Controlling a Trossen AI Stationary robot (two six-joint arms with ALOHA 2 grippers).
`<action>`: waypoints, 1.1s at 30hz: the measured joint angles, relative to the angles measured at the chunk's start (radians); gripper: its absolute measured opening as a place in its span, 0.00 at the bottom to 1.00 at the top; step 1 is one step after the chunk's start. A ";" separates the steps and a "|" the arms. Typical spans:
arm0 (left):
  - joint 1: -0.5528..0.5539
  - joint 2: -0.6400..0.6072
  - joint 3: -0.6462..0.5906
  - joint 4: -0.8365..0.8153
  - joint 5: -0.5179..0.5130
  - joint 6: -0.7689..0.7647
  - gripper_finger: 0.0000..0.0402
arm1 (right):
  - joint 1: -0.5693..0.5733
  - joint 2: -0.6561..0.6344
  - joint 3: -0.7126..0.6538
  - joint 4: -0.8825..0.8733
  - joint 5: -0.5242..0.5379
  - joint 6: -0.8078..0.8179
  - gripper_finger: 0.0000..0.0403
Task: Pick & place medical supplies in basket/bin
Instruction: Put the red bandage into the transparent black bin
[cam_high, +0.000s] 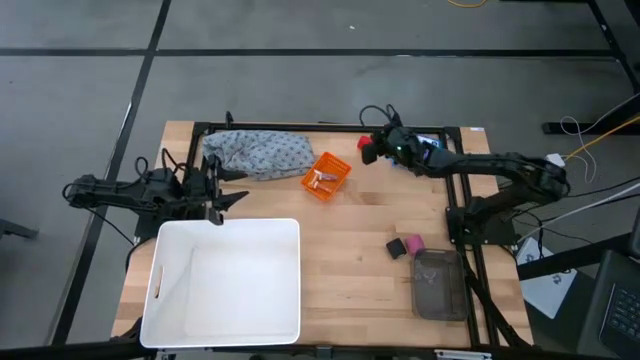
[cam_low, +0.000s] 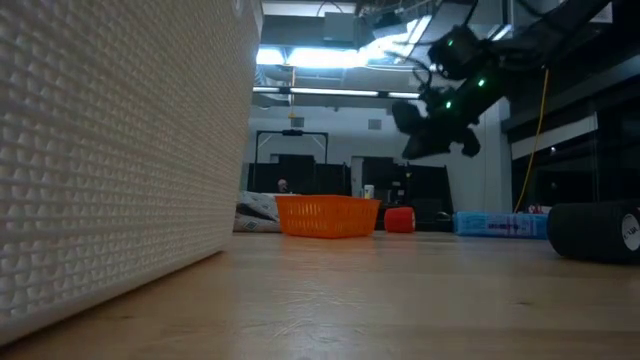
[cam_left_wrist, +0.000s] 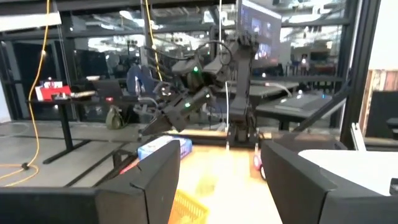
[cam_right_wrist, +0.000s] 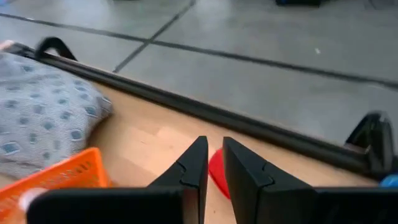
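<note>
The slatted wooden table (cam_high: 350, 240) carries a textured white tub (cam_high: 225, 280), a soft grey patterned cloth (cam_high: 258, 152), and the latticed orange basket (cam_high: 326, 176). Above a red roll (cam_high: 368, 146), the right tool (cam_high: 368, 150) hangs nearly pressed together, empty; the left tool (cam_high: 232, 187) is spread.

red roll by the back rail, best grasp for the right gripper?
Judging by the views, grip the red roll across its round sides, coming from above. It sits on the table between the orange basket and the back rail, so a level approach looks cramped. The right gripper hangs over it, nearly shut.
</note>
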 joint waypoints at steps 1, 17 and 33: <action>0.000 0.000 0.000 -0.010 0.000 0.000 0.55 | -0.006 0.021 0.000 0.002 -0.001 0.019 0.13; 0.000 -0.001 0.000 -0.121 -0.010 -0.042 0.55 | -0.052 0.244 0.000 0.059 -0.100 0.195 0.15; 0.000 0.000 0.000 -0.121 -0.027 -0.042 0.56 | -0.082 0.243 0.000 0.053 -0.103 0.266 0.57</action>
